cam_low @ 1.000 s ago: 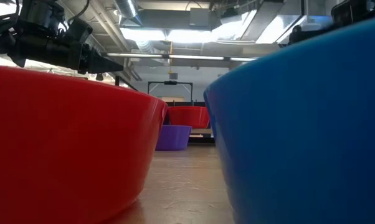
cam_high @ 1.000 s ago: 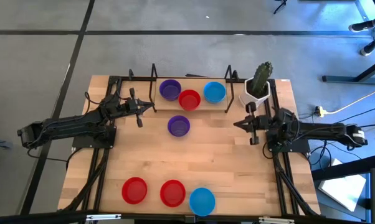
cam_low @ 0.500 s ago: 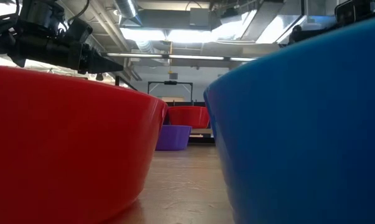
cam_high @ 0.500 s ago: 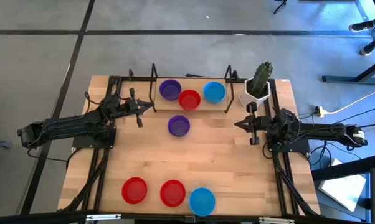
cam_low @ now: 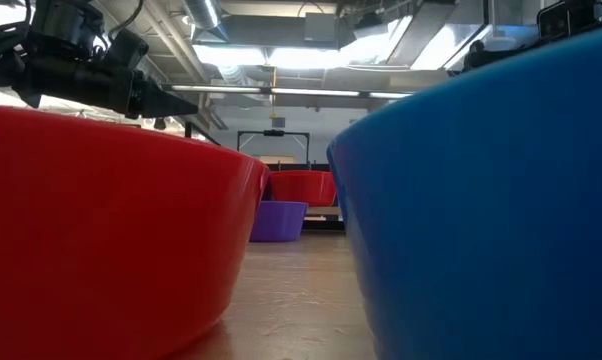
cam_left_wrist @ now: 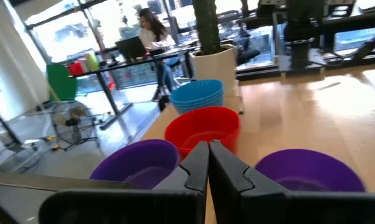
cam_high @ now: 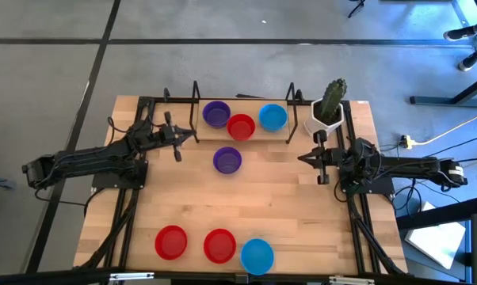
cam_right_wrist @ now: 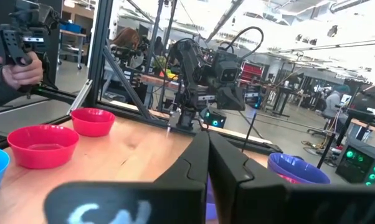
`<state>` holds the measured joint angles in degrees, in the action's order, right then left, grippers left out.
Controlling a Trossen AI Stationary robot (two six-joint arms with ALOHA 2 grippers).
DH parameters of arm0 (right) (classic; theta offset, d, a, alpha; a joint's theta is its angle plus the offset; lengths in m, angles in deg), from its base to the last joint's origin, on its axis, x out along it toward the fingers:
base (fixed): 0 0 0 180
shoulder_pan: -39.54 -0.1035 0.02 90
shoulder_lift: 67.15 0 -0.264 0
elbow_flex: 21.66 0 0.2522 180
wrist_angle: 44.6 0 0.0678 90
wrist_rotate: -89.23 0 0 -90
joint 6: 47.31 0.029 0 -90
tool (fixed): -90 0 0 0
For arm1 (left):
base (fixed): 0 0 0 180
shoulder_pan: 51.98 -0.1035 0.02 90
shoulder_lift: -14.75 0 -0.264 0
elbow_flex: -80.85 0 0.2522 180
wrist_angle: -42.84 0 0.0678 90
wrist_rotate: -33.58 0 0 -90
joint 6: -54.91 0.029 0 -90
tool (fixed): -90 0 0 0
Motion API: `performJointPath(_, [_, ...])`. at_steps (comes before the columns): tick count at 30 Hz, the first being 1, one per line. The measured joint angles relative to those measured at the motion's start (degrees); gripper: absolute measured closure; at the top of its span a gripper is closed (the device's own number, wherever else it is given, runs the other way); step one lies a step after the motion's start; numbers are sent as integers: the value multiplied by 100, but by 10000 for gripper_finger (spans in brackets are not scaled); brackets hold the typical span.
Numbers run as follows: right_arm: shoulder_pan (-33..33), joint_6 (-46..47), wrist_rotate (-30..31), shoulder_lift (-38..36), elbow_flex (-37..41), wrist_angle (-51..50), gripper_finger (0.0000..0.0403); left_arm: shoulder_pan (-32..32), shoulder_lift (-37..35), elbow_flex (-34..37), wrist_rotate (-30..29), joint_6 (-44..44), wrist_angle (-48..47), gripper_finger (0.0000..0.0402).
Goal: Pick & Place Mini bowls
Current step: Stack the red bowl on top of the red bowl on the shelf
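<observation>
High view: several bowls on the tabletop (cam_high: 294,206): purple (cam_high: 216,114), red (cam_high: 241,126), blue (cam_high: 272,117) at 12 o'clock, one purple (cam_high: 227,160) central, three at 6. Left gripper (cam_high: 192,137) at 9 and right gripper (cam_high: 302,158) at 3, both closed, empty.

Wooden counter (cam_high: 286,198) has several mini bowls (cam_high: 227,160) sitting on it: a row along the back, one purple mid-counter, three up front, plus a potted cactus (cam_high: 329,111) in the corner.
</observation>
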<state>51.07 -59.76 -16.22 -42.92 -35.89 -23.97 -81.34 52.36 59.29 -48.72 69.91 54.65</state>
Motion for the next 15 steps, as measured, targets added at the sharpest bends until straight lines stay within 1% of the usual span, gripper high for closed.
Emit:
performJointPath(5, [0, 0, -4, 0, 0, -37, 393, -2, 0, 0, -379, -13, 34, 398])
performJointPath(15, [0, -2, -11, 2, -2, -116, 393, 0, 0, 0, -366, -91, 29, 397])
